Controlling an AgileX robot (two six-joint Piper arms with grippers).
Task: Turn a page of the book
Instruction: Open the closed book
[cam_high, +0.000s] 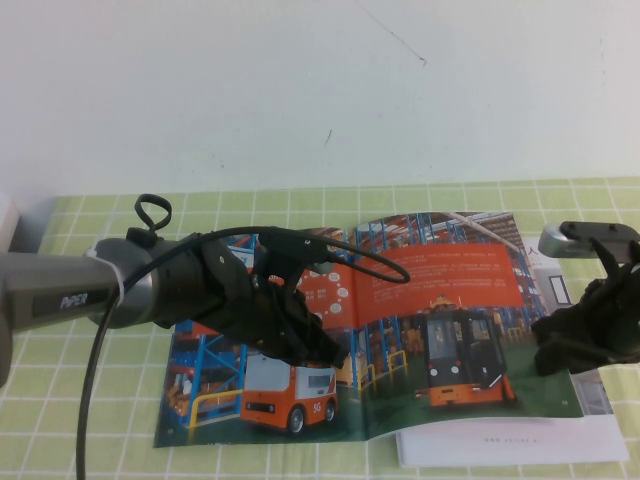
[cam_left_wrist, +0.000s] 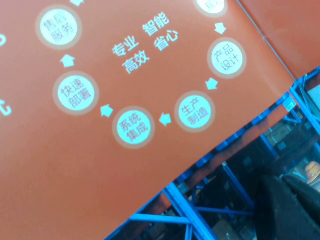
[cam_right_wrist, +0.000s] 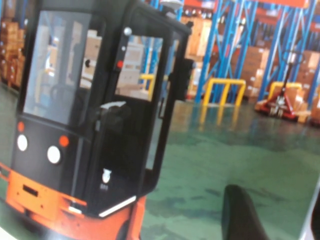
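Note:
The book (cam_high: 285, 395) lies open on the green checked cloth, showing the warehouse spread. The page (cam_high: 455, 290), with blue racks, an orange banner and the orange-black forklift, is the right leaf and bows up off the table. It fills the right wrist view (cam_right_wrist: 210, 150). My left gripper (cam_high: 325, 350) rests shut on the left leaf near the fold, below the orange banner (cam_left_wrist: 100, 165); its dark fingers (cam_left_wrist: 285, 210) show together. My right gripper (cam_high: 558, 350) is at the page's outer edge, open. One finger (cam_right_wrist: 245, 215) is over the page and the other is just past the edge.
A white booklet (cam_high: 500, 445) lies under the book's front right corner and sticks out toward me. A grey object (cam_high: 10, 225) stands at the far left of the table. The white wall (cam_high: 320, 90) rises behind the cloth.

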